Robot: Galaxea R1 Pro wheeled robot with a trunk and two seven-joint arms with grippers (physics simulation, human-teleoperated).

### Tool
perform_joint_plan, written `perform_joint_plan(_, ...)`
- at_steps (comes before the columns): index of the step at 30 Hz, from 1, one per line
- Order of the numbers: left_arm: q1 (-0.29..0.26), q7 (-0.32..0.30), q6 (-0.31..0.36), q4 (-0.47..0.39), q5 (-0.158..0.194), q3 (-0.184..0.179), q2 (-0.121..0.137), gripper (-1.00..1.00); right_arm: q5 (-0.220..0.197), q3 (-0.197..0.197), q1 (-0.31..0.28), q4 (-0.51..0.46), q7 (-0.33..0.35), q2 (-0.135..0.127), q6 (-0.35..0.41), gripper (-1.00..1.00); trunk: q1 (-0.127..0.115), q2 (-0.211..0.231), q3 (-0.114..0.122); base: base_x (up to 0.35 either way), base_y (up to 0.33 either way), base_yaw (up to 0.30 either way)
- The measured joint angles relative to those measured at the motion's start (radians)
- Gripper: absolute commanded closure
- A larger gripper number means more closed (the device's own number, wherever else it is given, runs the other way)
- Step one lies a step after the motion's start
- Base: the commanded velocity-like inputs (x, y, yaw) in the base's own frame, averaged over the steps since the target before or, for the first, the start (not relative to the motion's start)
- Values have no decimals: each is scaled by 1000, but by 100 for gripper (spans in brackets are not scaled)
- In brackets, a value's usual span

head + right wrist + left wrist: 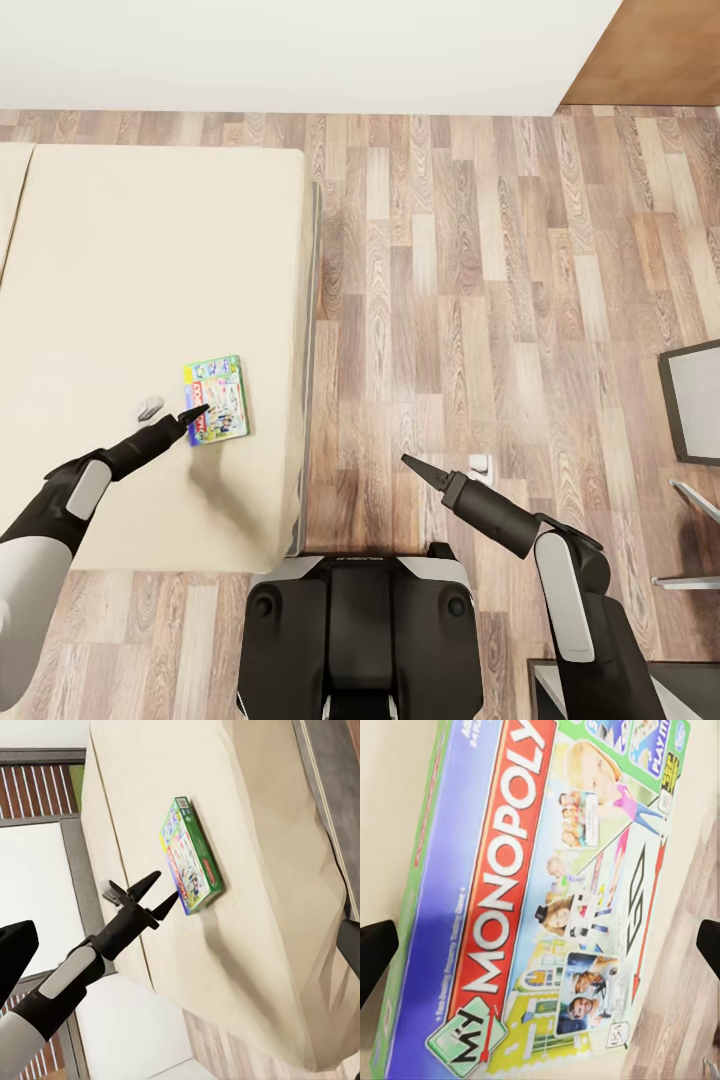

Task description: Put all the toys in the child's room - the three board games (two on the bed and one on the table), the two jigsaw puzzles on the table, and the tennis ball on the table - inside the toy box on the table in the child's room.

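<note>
One board game [216,399], a green-edged box with a red MONOPOLY band, lies flat on the cream bed [120,250] near its right edge. My left gripper [195,403] hangs open just above the box's near-left corner. In the left wrist view the box cover [547,907] is close below, and the two black fingertips [375,956] stand wide apart on either side of it. The right wrist view shows the same box [191,859] and the left gripper [168,883] beside it, apart from it. My right gripper [410,462] is open over the wood floor, holding nothing.
The small grey thing left of the game is the camera on my left wrist. The small white thing near the right gripper is the camera on my right wrist. A dark-framed grey-topped piece of furniture [695,400] stands at the right. The white wall [300,50] runs behind the bed.
</note>
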Motion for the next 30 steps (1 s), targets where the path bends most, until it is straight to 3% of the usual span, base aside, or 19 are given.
perform_joint_plan(9, 1, -73, 13, 0, -4, 4, 7, -100, -2, 0, 0, 1, 1, -3, -40, -100, 0, 0, 0, 0, 0, 0)
perform_joint_plan(30, 1, -69, 20, 0, -9, -3, 5, -100, -2, 1, 1, 1, 2, -7, -45, -100, 0, 0, 0, 0, 0, 0)
